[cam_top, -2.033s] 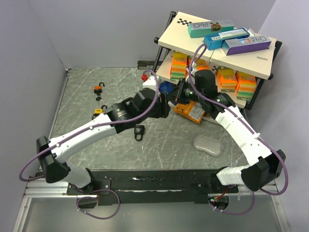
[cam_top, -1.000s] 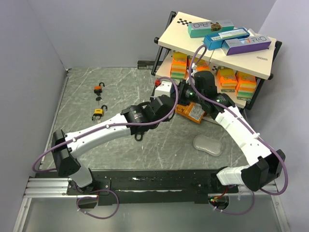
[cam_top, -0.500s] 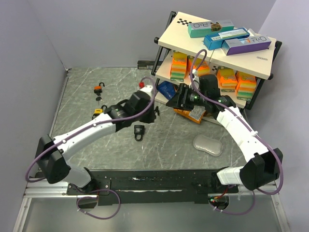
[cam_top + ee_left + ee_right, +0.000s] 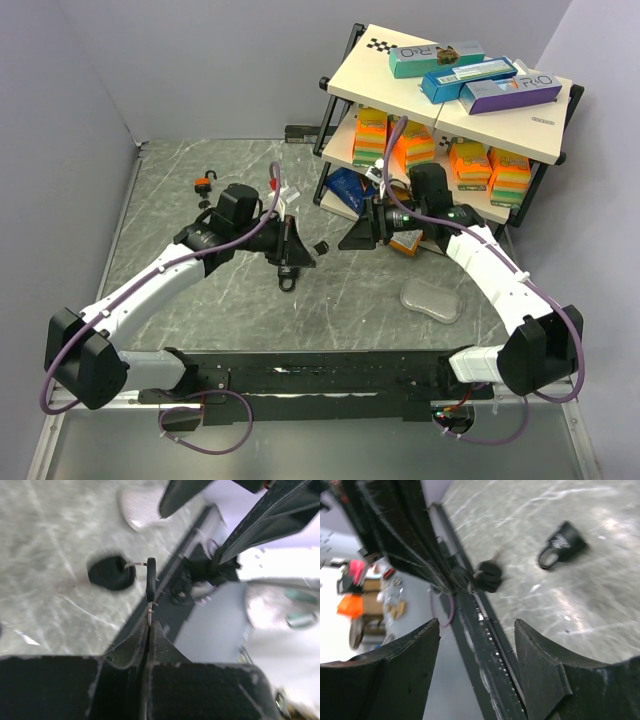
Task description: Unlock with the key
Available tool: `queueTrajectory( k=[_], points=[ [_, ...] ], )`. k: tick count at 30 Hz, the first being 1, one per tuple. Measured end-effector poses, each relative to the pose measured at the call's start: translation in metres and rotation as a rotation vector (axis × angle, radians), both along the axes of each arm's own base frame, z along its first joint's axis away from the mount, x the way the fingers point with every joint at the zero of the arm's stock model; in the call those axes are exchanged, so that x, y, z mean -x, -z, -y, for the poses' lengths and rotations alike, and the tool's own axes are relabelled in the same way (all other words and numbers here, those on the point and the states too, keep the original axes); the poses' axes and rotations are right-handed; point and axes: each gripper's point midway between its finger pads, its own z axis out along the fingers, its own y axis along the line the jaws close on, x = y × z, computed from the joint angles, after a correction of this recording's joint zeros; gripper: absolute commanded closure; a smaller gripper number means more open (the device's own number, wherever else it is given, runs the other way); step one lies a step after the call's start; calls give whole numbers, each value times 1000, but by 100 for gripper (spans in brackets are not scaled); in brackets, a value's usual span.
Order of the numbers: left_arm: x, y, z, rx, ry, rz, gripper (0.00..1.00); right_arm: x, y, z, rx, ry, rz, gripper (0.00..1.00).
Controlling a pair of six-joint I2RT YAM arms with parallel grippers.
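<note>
Black padlock [image 4: 288, 276] lies loose on the grey marbled worktop [image 4: 240, 160], well below your left gripper [image 4: 149, 629], which is clamped on the key [image 4: 150, 577] by its blade tip; right gripper [image 4: 476, 627] gapes wide, holding nothing. Likely trouble: nothing braces the padlock, so a push would slide it, and that thin pinch could let the key twist. Shelf rack [image 4: 365, 75] sits close on the right; grey walls [image 4: 200, 60] around.

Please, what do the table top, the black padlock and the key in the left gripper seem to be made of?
The table top: grey with white veins and mild sheen, like stone; perhaps printed laminate. The black padlock: matte dark body and shackle, probably coated metal; blurred. The key: thin silvery blade, metal; black head, likely plastic.
</note>
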Motion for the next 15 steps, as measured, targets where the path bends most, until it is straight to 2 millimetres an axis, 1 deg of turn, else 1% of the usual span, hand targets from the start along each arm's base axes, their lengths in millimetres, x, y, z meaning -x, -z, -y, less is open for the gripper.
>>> queueTrajectory(
  k=[4, 8, 15],
  points=[
    [15, -5, 2, 41, 89, -27, 99, 14, -8, -12, -44, -90, 17, 40],
    [23, -6, 4, 59, 136, -48, 99, 23, -12, -21, -75, -157, 9, 46],
    [29, -9, 4, 77, 171, -62, 99, 27, -11, -31, -87, -217, -6, 55]
  ],
)
